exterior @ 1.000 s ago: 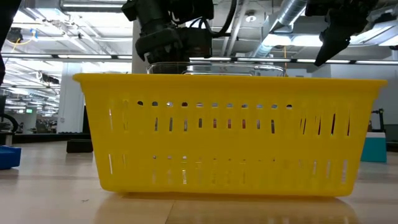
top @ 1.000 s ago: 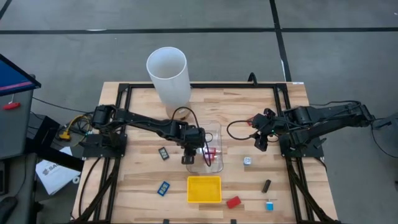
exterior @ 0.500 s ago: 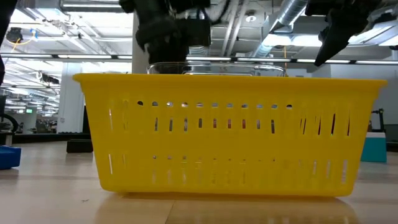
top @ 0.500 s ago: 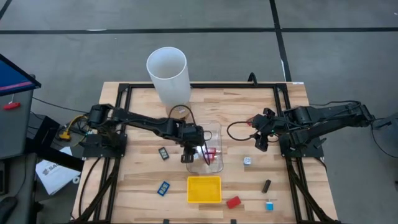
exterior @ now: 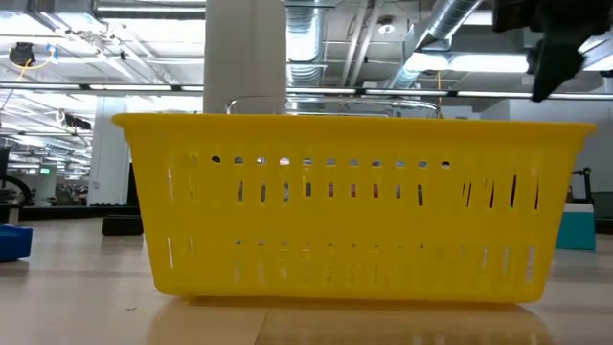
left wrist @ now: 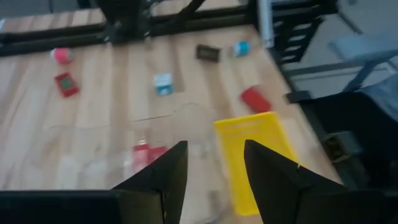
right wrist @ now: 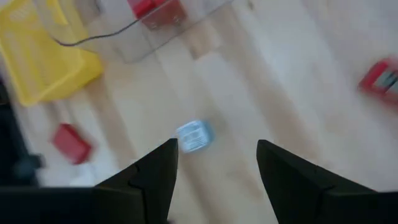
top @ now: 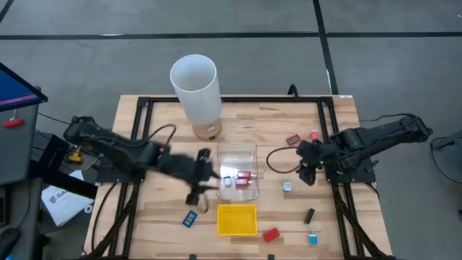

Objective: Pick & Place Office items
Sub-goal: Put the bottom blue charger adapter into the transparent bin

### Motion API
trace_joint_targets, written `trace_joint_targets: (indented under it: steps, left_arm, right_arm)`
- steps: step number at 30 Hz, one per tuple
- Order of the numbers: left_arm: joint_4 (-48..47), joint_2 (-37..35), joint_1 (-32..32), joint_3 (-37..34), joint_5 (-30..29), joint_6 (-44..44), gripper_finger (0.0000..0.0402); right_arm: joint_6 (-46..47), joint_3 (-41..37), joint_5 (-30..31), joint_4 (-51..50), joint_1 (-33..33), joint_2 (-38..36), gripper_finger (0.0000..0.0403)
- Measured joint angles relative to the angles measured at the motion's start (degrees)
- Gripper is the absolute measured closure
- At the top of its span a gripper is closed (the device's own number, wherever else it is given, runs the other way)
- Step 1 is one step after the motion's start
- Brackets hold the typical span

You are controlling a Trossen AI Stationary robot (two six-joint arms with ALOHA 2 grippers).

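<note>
Left gripper [top: 195, 196] withdrew from clear bin [top: 237, 173] over wooden table [top: 332, 224].

L arm raised high over surface toward centre, left gripper [top: 196, 196] fingers [left wrist: 163, 177] apart, empty. R arm folded at right side, right gripper [top: 309, 173] fingers [right wrist: 152, 174] apart, empty.

Right pincer [right wrist: 214, 165], fingers apart, above the wooden surface [right wrist: 292, 93]; small pale-blue block [right wrist: 194, 135] between them, yellow plastic tray [right wrist: 37, 59] well apart.
</note>
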Motion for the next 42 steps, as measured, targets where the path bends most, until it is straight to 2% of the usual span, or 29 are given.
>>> trace_joint_targets:
  steps: [7,9,12,16,26,29,33,38,42]
  left_arm:
    - [6.4,-1.8,-13.7,-8.8,-16.0,-4.4,0.0247]
    - [9.3,-1.8,-16.5,-11.0,-19.6,-4.2,0.0247]
    - [14.8,-1.9,-19.6,-14.3,-23.4,-1.3,0.0247]
    - [18.7,-1.9,-21.5,-16.7,-26.2,1.7,0.0247]
    - [19.3,-1.9,-21.4,-19.3,-33.2,7.4,0.0247]
    - [19.2,-1.9,-21.1,-20.3,-34.1,9.2,0.0247]
    - [19.6,-2.9,-20.8,-22.3,-34.6,10.6,0.0247]
    - [22.2,-5.1,-20.3,-26.1,-34.6,11.2,0.0247]
    - [25.5,-8.4,-19.6,-29.6,-33.6,12.1,0.0247]
  right_arm:
    - [29.5,0.0,-7.1,2.6,14.9,6.6,0.0191]
    - [34.8,0.0,-7.4,6.5,19.2,9.6,0.0191]
    - [37.8,0.0,-7.2,13.8,23.9,14.1,0.0191]
    - [50.3,0.0,-8.2,19.5,26.9,19.7,0.0192]
    - [87.3,0.2,-11.1,22.9,36.0,27.8,0.0221]
    - [89.2,3.1,-11.8,24.0,37.1,31.4,0.0231]
    - [87.6,8.8,-12.7,22.4,35.2,36.8,0.0245]
    - [86.9,14.2,-19.2,13.7,35.4,41.4,0.0265]
    - [88.0,15.2,-22.2,10.0,36.8,43.7,0.0276]
